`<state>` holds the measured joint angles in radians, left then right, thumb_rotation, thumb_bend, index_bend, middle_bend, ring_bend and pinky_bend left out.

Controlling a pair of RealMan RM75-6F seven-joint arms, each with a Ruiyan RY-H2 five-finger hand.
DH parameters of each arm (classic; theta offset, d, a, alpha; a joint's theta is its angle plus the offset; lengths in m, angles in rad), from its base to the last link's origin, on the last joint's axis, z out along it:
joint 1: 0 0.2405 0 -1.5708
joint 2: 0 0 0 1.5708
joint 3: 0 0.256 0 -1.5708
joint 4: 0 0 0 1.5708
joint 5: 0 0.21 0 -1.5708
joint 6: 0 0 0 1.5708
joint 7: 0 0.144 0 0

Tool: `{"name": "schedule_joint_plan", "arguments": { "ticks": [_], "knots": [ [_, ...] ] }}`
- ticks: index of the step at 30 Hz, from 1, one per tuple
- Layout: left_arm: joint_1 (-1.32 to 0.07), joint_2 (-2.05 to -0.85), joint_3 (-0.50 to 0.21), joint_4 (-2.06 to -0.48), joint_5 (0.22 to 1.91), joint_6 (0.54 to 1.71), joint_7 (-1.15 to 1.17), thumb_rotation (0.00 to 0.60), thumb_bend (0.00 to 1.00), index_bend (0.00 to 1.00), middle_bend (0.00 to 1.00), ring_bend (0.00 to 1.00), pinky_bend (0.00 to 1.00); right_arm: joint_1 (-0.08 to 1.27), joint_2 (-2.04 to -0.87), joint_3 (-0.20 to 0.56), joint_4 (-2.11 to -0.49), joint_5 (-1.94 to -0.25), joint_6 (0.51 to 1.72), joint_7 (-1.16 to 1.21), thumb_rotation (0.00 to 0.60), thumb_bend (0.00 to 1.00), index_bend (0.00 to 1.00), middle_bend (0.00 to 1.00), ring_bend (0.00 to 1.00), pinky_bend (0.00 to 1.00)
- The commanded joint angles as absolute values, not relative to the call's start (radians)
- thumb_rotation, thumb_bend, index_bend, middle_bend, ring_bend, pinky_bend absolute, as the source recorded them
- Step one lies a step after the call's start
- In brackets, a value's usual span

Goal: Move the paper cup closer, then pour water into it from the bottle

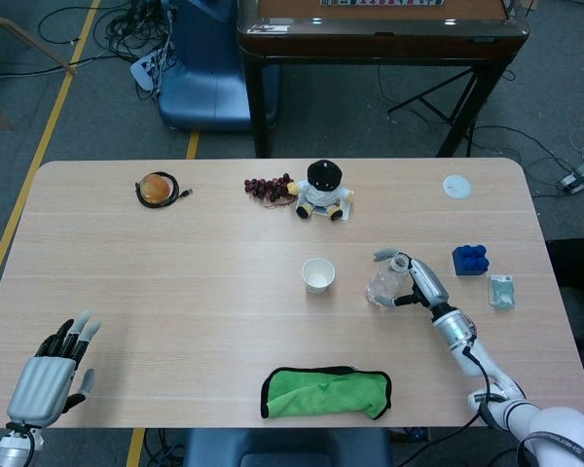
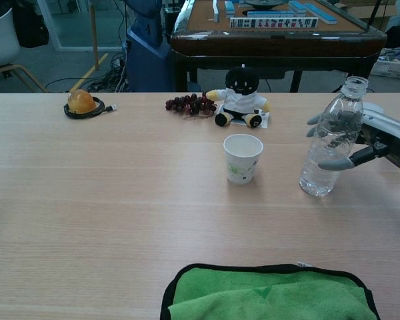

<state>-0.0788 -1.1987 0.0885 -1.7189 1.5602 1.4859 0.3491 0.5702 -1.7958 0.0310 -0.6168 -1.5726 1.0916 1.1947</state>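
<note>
Cup (image 2: 243, 157) upright, well left of the right hand (image 2: 380, 137), no readable print, just a faint greenish mark. Bottle (image 2: 328, 148) capless, label-free, standing with that hand's fingers still open either side of it; touching or not, hard to tell. Left hand (image 1: 51, 376) down at the near corner, fingers apart, nothing in it.
</note>
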Motion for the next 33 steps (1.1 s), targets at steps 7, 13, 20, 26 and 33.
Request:
{"name": "schedule_joint_plan", "arguments": {
  "ticks": [7, 13, 20, 26, 33],
  "knots": [
    [-0.073, -1.197, 0.085, -1.720, 1.570, 1.484, 0.348, 0.600, 0.45, 0.00, 0.00, 0.00, 0.16, 0.580, -1.828, 0.023, -0.573, -1.570, 1.079, 1.237, 0.600, 0.00, 0.30, 0.33, 0.24, 0.37],
    [-0.068, -1.195, 0.082, -1.722, 1.577, 1.486, 0.346, 0.600, 0.45, 0.00, 0.00, 0.00, 0.16, 0.587, -1.850, 0.041, -0.549, -1.553, 1.085, 1.248, 0.600, 0.00, 0.37, 0.41, 0.32, 0.45],
    [-0.066, -1.193, 0.077, -1.722, 1.578, 1.481, 0.343, 0.600, 0.45, 0.00, 0.00, 0.00, 0.16, 0.597, -1.876, 0.074, -0.531, -1.526, 1.103, 1.209, 0.600, 0.05, 0.54, 0.54, 0.46, 0.58],
    [-0.062, -1.194, 0.076, -1.722, 1.585, 1.483, 0.349, 0.600, 0.45, 0.00, 0.00, 0.00, 0.16, 0.615, -1.864, 0.097, -0.566, -1.517, 1.125, 1.130, 0.600, 0.09, 0.60, 0.59, 0.52, 0.62],
    [-0.059, -1.196, 0.073, -1.722, 1.589, 1.483, 0.354, 0.600, 0.45, 0.00, 0.00, 0.00, 0.16, 0.637, -1.826, 0.128, -0.651, -1.505, 1.152, 0.940, 0.600, 0.10, 0.62, 0.62, 0.55, 0.64]
  ]
}}
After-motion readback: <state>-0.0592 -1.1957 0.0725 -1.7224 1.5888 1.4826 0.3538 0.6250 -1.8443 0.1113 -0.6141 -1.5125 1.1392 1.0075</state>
